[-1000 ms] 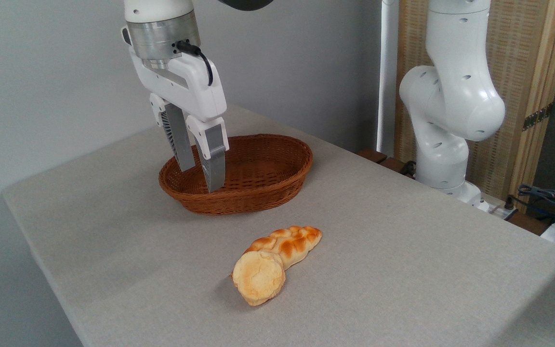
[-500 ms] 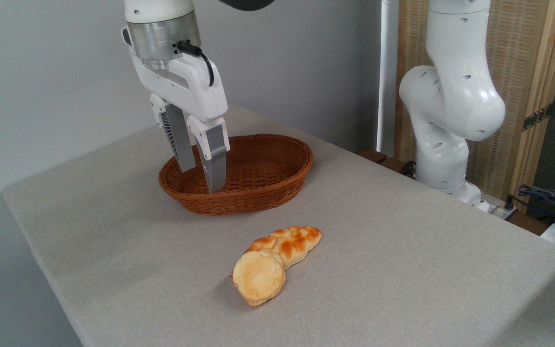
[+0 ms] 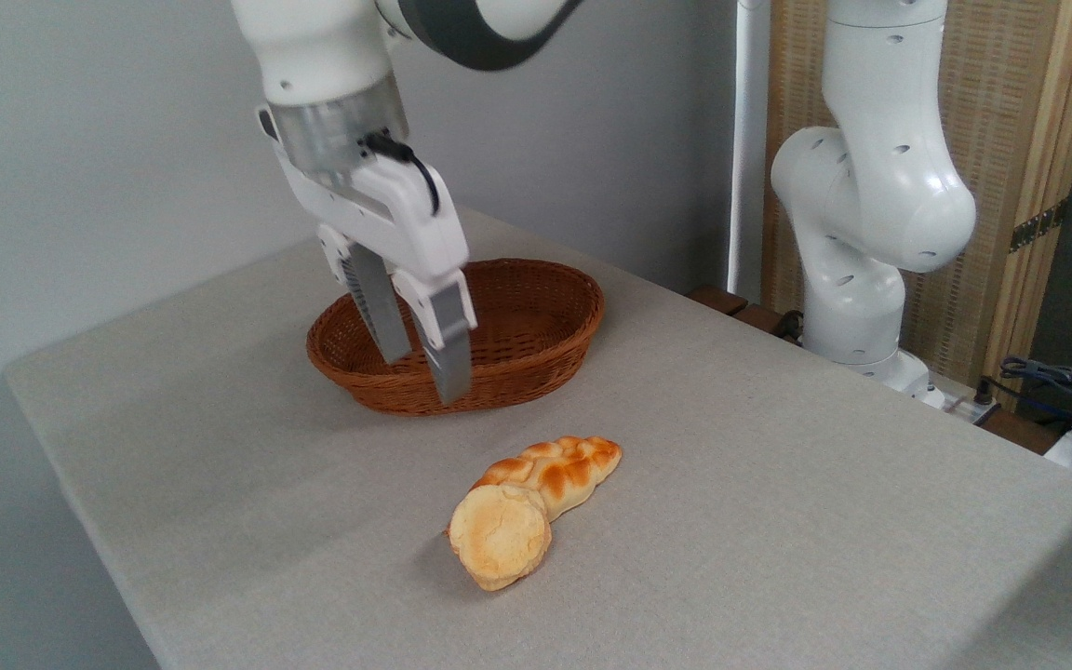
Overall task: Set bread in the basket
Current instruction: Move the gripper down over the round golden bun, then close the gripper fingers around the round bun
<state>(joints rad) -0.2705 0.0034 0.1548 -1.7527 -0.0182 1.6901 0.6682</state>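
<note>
On the grey cloth-covered table (image 3: 778, 521), seen from the single fixed camera, the task looks barely begun: the small round flattish bun of pale golden bread with a cracked top (image 3: 500, 535) lies near the front edge, its rear edge touching or slightly overlapping the longer braided, glossy orange-brown loaf (image 3: 562, 470) just behind it, and the oval reddish-brown woven wicker basket (image 3: 536, 363) farther back holds nothing that can be seen. The white robot arm's claw (image 3: 424, 380) hangs empty in front of the basket's near rim, its two grey fingers spread wide apart, clear of the table and well apart from the bun. Reaching the bun, grasping it, carrying it over and releasing it into the basket all appear to remain. Compared with half a second ago, the claw has dropped lower and swung rightward and toward the camera, tilting slightly toward the breads; bun, loaf and basket have not moved.
</note>
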